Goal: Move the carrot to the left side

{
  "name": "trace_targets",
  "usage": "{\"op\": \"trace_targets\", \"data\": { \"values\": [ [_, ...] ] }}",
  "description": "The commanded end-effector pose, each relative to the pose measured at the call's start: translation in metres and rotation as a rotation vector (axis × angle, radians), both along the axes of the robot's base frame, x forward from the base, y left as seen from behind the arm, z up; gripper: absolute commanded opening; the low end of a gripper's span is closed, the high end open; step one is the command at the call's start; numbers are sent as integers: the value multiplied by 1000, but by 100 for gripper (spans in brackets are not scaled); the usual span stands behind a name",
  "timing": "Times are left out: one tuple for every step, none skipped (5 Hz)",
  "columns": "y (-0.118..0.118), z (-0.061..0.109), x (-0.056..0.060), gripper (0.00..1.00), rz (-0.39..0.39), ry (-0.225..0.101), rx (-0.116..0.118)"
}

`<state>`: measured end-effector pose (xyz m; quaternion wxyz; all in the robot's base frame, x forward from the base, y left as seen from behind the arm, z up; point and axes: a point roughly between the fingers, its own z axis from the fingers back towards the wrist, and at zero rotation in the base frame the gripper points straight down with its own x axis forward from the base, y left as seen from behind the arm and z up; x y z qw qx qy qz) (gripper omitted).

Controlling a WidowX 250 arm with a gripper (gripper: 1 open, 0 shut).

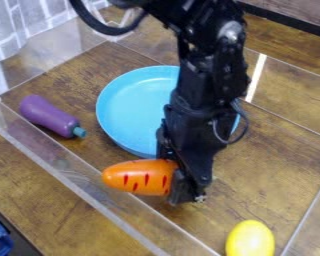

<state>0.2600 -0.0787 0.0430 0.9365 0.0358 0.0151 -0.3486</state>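
The orange carrot [139,177] sits low in the frame, just below the blue plate [133,108], with its right end clamped between the fingers [184,186] of the black arm reaching down from above. A purple eggplant [49,115] lies at left on the wooden surface [69,75]; a yellow lemon [250,241] sits at lower right.

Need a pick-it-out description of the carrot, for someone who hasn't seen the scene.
Start at the blue plate in the middle of the wooden table. Just in front of its near rim, at the gripper, is the carrot: a stubby orange toy with short dark marks. The eggplant is purple; the lemon is plain yellow.
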Motion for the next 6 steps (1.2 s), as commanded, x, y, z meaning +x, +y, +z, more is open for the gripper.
{"op": "trace_targets", "data": {
  "values": [
    [6, 11, 1, 0, -41, -62, -33],
    [8, 27, 4, 0, -46, -65, -31],
    [11, 45, 7, 0, -49, -71, -26],
    [24, 71, 2, 0, -47, -114, 7],
    [61, 100, 1, 0, -35, -166, 39],
    [102, 94, -1, 0, 47, -173, 43]
  ]
}}
